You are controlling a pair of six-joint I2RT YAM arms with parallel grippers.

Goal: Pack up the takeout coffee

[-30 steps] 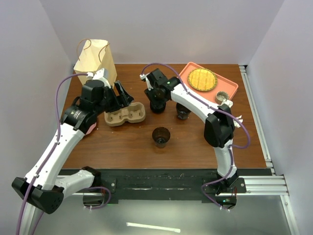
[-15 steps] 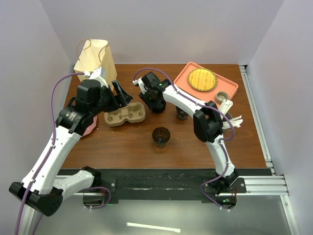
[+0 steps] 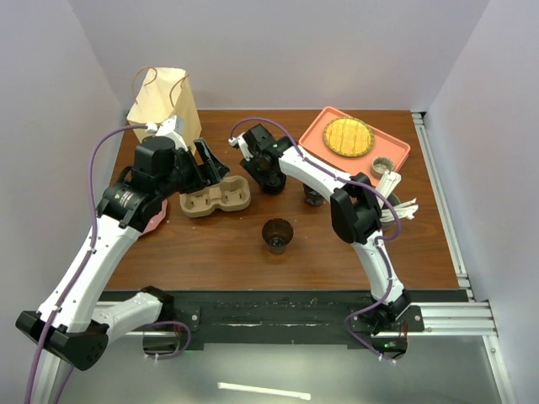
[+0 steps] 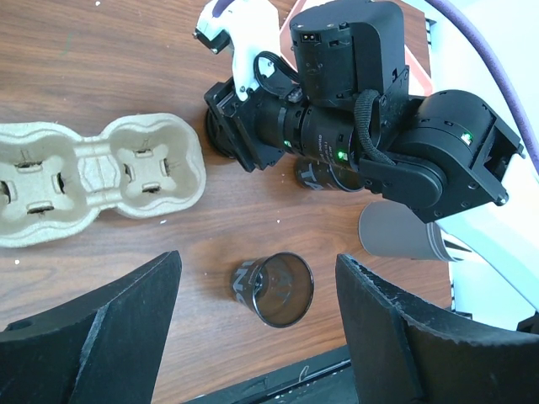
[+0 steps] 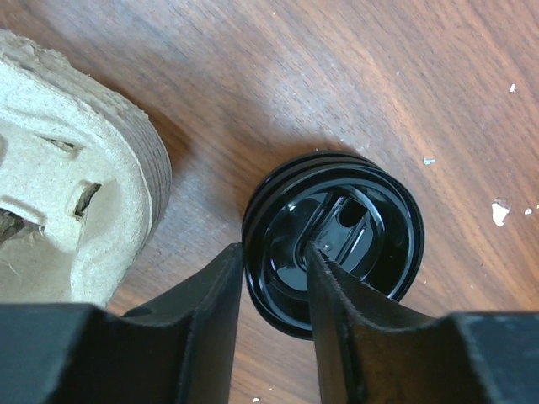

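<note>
One takeout coffee cup (image 3: 278, 234) stands open, with no lid, on the wooden table near the front middle; the left wrist view has it (image 4: 274, 289) between and beyond my open fingers. A second black cup (image 3: 314, 196) is half hidden under the right arm. My right gripper (image 5: 271, 257) is down on a stack of black lids (image 5: 337, 240), one finger outside the top lid's rim and one inside it, still part open. My left gripper (image 3: 210, 164) hangs open above the tan pulp carrier (image 3: 216, 196), holding nothing.
A brown paper bag (image 3: 164, 103) stands at the back left. A pink tray (image 3: 396, 150) with a round yellow item sits at the back right. Near the right arm's elbow is a grey cup (image 4: 396, 237) of white utensils. The carrier (image 5: 59, 168) lies just left of the lids.
My right gripper has shifted a little to the left over the lid stack and its elbow has swung inward. The left arm has barely moved. The cups have not moved.
</note>
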